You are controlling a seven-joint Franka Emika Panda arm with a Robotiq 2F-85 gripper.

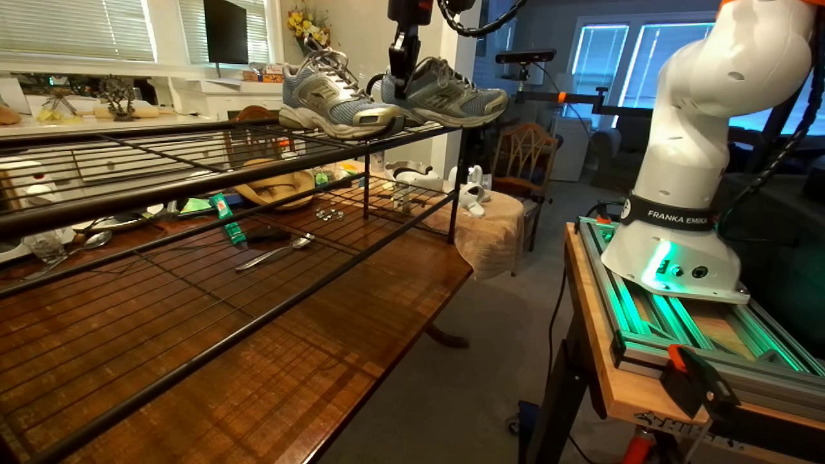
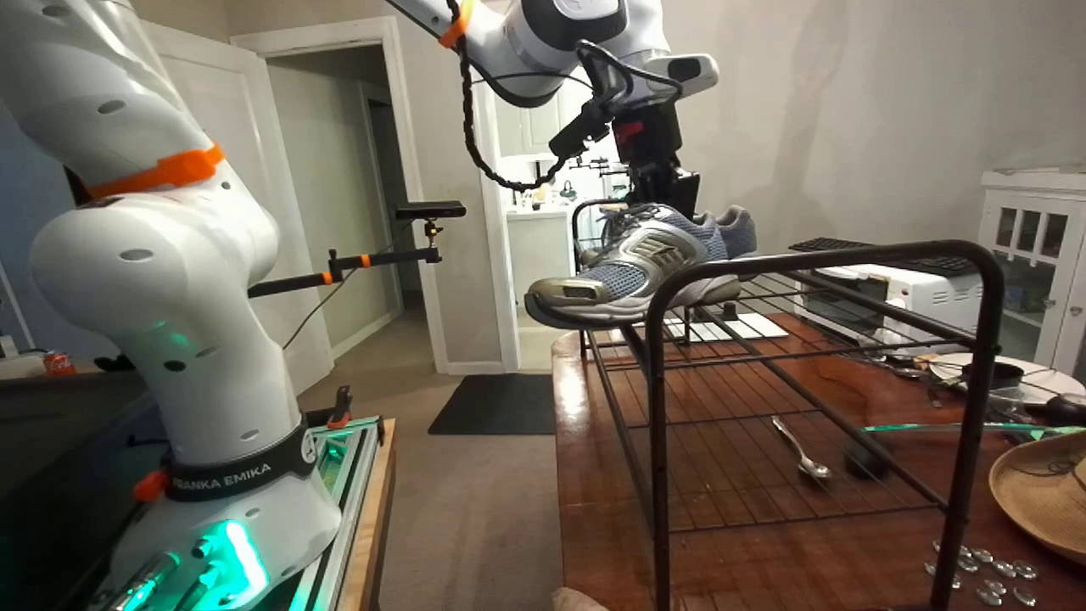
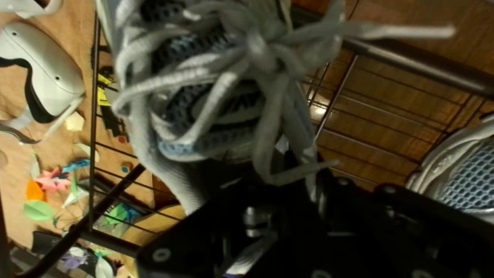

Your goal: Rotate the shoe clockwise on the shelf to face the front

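Altogether two sneakers (image 1: 341, 102) top one shelf (image 2: 659, 441); one gripper (image 1: 400, 89) pinches one sneaker (image 1: 452, 101).

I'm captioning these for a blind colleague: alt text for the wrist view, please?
Close-up of a laced grey sneaker over a black wire rack, the gripper at its opening, bottom centre. Part of another sneaker shows at right.

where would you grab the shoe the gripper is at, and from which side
By the side wall of its ankle collar, I'd say, about where the gripper is, coming from above: the shoe sits upright on the rack with its opening facing up, and that wall looks thin enough to pinch.
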